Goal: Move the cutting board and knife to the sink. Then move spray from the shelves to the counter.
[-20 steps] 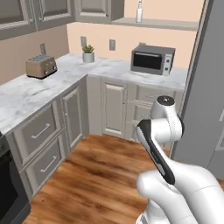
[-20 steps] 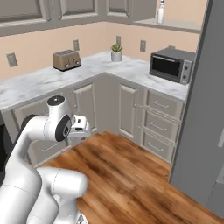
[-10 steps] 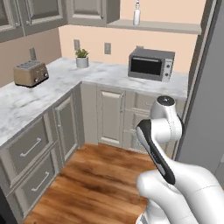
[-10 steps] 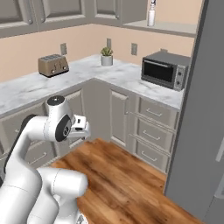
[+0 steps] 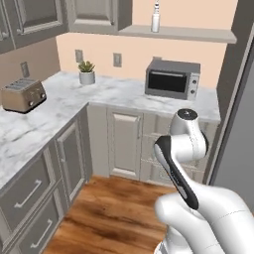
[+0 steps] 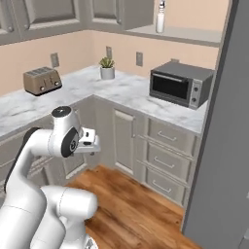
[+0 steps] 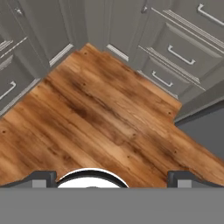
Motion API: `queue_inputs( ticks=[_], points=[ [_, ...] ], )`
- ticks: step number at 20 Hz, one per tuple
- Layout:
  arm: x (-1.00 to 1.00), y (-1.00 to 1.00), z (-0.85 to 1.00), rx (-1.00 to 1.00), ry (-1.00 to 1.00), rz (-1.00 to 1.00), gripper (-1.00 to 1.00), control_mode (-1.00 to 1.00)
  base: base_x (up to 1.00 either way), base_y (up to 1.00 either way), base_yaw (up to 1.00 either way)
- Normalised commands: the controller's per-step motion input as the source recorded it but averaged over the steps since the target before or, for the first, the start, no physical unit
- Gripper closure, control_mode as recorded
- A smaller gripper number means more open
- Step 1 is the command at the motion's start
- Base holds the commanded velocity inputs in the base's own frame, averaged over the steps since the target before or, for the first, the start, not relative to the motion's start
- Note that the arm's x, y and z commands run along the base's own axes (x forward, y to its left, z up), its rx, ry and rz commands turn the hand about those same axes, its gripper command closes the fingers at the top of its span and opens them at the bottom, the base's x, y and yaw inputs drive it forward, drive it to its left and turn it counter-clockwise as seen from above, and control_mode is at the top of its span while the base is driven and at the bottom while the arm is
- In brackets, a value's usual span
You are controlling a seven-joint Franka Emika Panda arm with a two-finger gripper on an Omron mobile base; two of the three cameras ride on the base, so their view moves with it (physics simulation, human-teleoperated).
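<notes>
The spray (image 5: 156,17) (image 6: 160,17) stands upright on the shelves (image 5: 186,33) (image 6: 192,34), high on the peach wall above the microwave. Below runs the white marble counter (image 5: 111,90) (image 6: 121,90), turning an L-shaped corner. My arm is folded close to the base, with the hand (image 6: 89,141) held low in front of the cabinet doors. In the hand view my gripper (image 7: 112,178) is open with nothing between its fingertips (image 7: 41,177), looking down at the wooden floor. The cutting board, the knife and the sink are out of view.
A microwave (image 5: 172,79) (image 6: 179,83), a potted plant (image 5: 87,72) (image 6: 107,68) and a toaster (image 5: 22,95) (image 6: 42,80) stand on the counter. A tall grey fridge wall (image 5: 243,129) (image 6: 219,146) closes the right side. Wooden floor (image 7: 100,113) lies between the cabinets.
The whole scene has slid left and down and grown larger, so the base has driven closer to the corner counter. The arm keeps its folded pose and the jaws stay open.
</notes>
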Motion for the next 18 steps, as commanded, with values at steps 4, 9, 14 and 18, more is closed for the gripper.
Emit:
queue_inputs(
  ticks=[4, 9, 14, 18],
  points=[
    [0.00, 0.00, 0.00, 0.00, 0.00, 0.00, -1.00, 1.00, 0.67, 0.26, -0.32],
    [0.00, 0.00, 0.00, 0.00, 0.00, 0.00, -1.00, 1.00, 0.63, 0.33, -0.44],
    [0.00, 0.00, 0.00, 0.00, 0.00, 0.00, -1.00, 1.00, 0.66, 0.38, -0.42],
    [0.00, 0.00, 0.00, 0.00, 0.00, 0.00, -1.00, 1.00, 0.58, 0.38, -0.52]
  ],
)
